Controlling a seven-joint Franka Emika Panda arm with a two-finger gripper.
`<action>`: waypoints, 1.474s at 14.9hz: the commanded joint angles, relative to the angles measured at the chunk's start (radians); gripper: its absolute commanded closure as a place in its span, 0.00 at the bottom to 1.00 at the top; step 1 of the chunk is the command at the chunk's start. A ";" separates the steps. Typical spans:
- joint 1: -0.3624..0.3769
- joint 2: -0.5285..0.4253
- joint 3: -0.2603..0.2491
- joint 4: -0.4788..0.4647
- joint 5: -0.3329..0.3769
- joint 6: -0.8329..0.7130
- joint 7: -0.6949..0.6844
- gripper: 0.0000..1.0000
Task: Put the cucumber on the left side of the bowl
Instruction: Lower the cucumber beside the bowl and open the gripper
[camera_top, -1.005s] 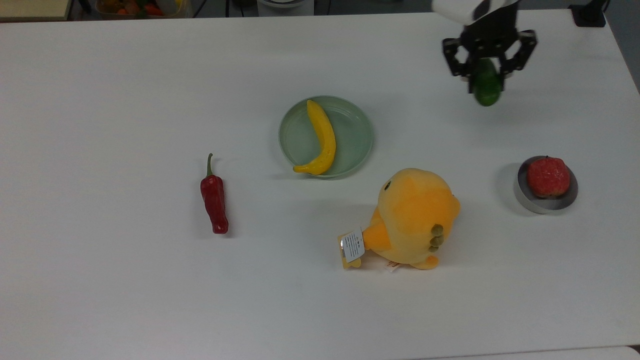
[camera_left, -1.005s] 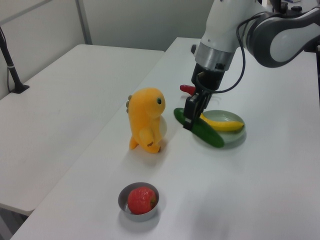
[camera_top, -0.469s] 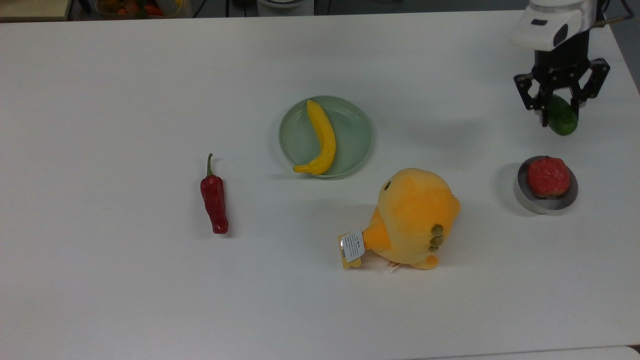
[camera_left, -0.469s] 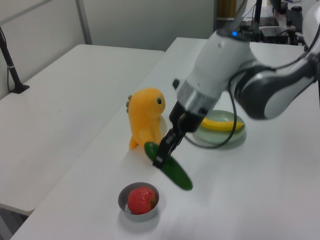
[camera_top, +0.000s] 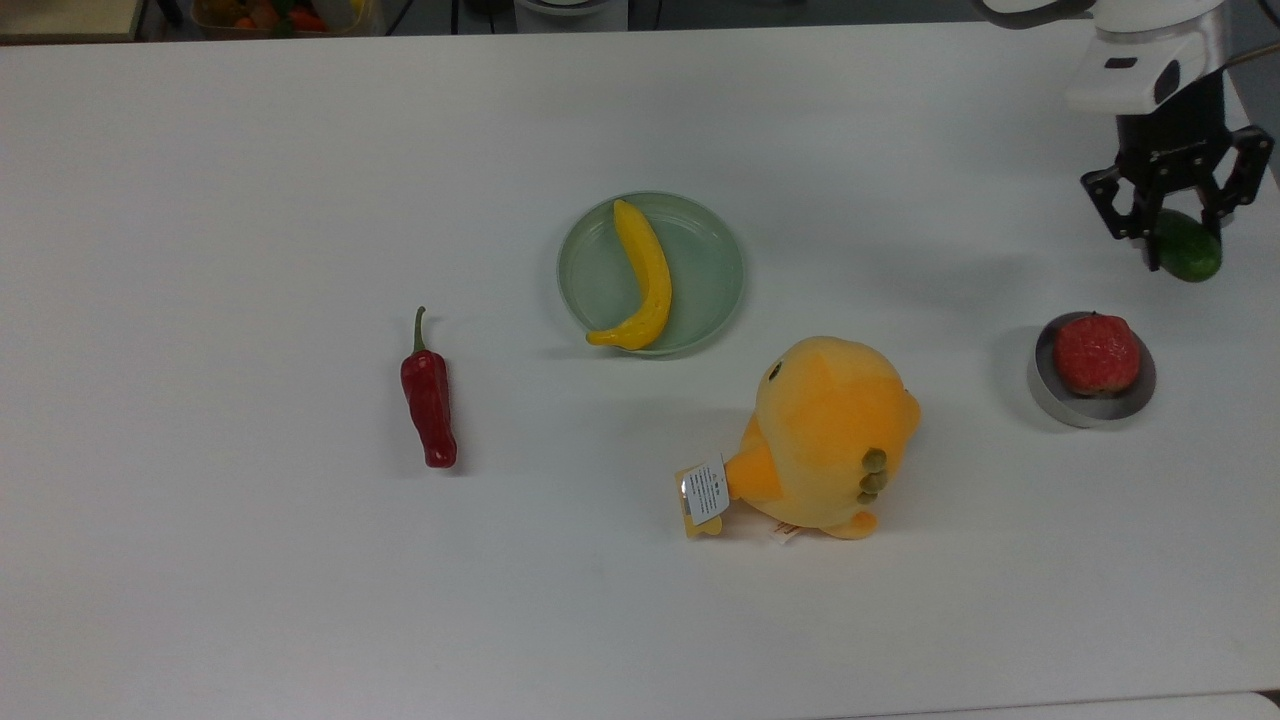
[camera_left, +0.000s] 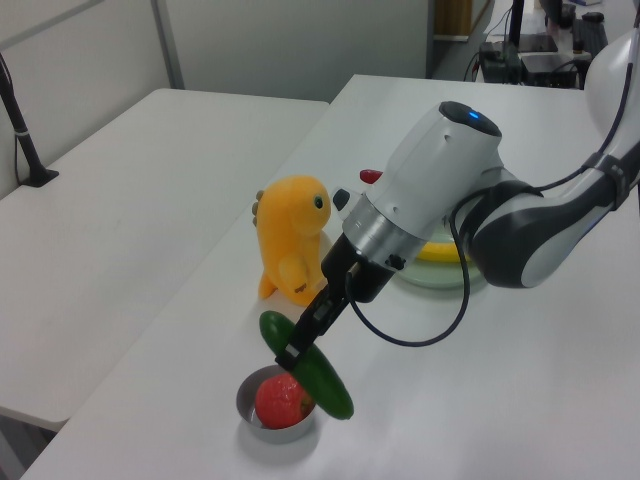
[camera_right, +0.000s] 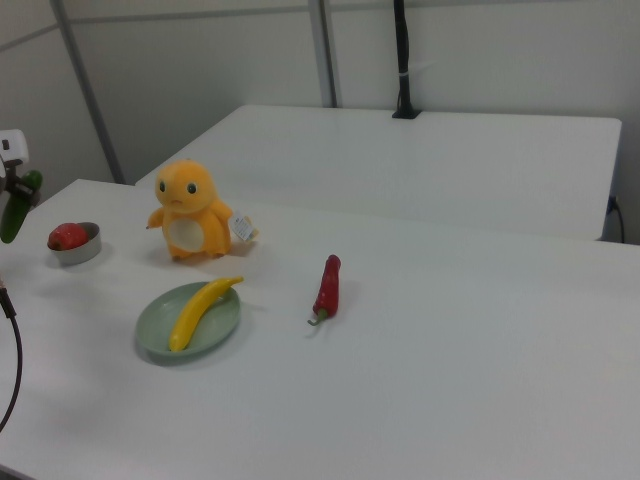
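**Cucumber held aloft near bowl**

We find the gripper with its jaws pinching the cucumber, held clear of the counter. The cucumber's ends stick out past the jaws. The bowl, holding a red fruit, sits near, below the jaws in the top view.

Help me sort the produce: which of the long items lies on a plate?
The yellow banana, resting in the pale green plate. The red chili pepper lies on bare table; the cucumber hangs in the gripper.

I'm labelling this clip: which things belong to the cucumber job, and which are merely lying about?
Belong to the job: cucumber, held in the pincer; bowl.

Lying about: red fruit in the bowl, plush toy, banana, green plate, chili pepper.
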 joint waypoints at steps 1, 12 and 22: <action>0.081 0.054 -0.093 0.059 -0.022 0.084 0.031 0.88; 0.145 0.196 -0.169 0.159 -0.021 0.193 0.034 0.84; 0.139 0.226 -0.184 0.168 -0.022 0.238 0.032 0.33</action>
